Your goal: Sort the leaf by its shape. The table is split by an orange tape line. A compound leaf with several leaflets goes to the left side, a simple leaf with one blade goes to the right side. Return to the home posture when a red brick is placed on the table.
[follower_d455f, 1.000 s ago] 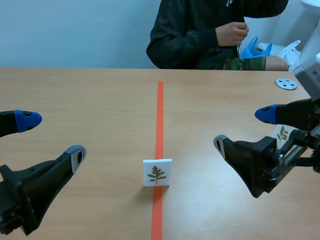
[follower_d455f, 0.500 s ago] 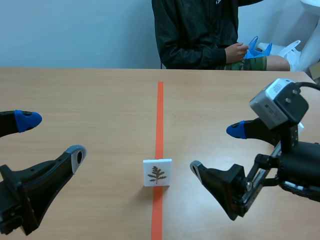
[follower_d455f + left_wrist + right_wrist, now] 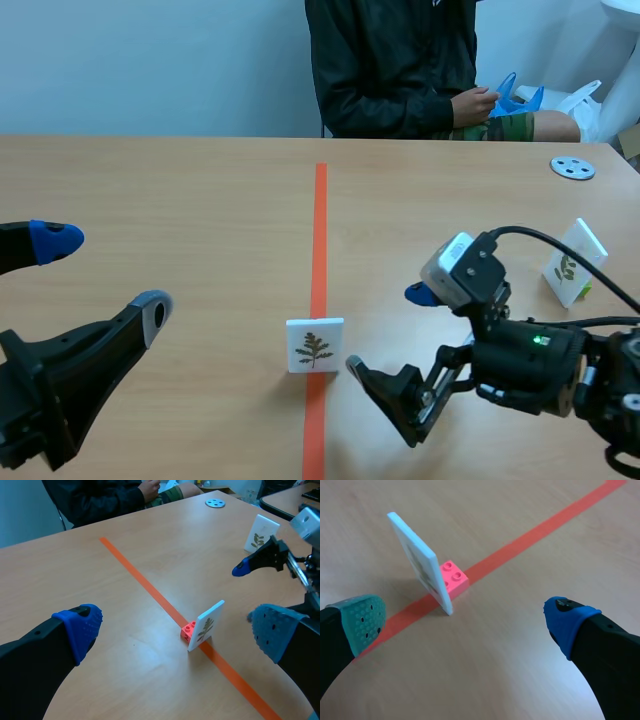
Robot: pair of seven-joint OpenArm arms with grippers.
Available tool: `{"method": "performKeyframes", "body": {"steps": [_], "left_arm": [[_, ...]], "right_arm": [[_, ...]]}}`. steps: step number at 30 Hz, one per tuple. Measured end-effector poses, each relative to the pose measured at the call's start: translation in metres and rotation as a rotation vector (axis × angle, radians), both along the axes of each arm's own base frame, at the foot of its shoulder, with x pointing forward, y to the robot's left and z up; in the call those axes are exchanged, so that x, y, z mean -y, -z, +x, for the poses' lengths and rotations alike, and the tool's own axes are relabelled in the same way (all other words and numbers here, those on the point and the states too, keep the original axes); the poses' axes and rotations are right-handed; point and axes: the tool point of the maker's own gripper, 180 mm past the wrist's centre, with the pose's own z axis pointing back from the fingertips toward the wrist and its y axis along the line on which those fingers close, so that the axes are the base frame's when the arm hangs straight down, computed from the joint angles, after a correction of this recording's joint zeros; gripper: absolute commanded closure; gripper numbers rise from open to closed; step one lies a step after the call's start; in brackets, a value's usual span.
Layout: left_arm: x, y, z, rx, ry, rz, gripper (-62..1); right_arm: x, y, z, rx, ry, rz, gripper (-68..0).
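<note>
Right claw (image 3: 387, 330) dropped, advanced beside leaf card (image 3: 314, 345), spread apart; grasp likely next; left claw (image 3: 103, 272) apart, idle.

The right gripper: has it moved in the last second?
Yes. The right gripper has swung in toward the orange tape line, nearing the leaf card standing on it.

Matt wood-grain table (image 3: 180, 200), glossy tape (image 3: 320, 230)
</note>
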Motion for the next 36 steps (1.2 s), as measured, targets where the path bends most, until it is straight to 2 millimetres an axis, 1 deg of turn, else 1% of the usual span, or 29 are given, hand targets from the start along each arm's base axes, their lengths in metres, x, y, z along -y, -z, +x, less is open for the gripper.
{"method": "performKeyframes", "body": {"steps": [5,8,14,19,20,24,26,36], "left_arm": [[0.000,0.000,0.000,0.000,0.000,0.000,-62.3],[0.000,0.000,0.000,0.000,0.000,0.000,-62.3],[0.000,0.000,0.000,0.000,0.000,0.000,-62.3],[0.000,0.000,0.000,0.000,0.000,0.000,-62.3],[0.000,0.000,0.000,0.000,0.000,0.000,-62.3],[0.000,0.000,0.000,0.000,0.000,0.000,-62.3],[0.000,0.000,0.000,0.000,0.000,0.000,-62.3],[0.000,0.000,0.000,0.000,0.000,0.000,-62.3]], "right_arm": [[-0.019,0.014,0.002,0.020,-0.052,-0.007,-67.9],[-0.027,0.019,0.009,0.053,-0.047,-0.028,-67.9],[-0.047,0.021,0.014,0.063,-0.081,-0.023,-67.9],[-0.063,0.030,0.006,0.075,-0.132,-0.056,-67.9],[-0.065,0.032,0.003,0.074,-0.138,-0.059,-66.2],[-0.067,0.034,0.001,0.076,-0.142,-0.067,-49.8],[-0.067,0.035,0.001,0.080,-0.139,-0.069,-43.9],[-0.067,0.035,0.001,0.080,-0.135,-0.071,-25.3]]}}
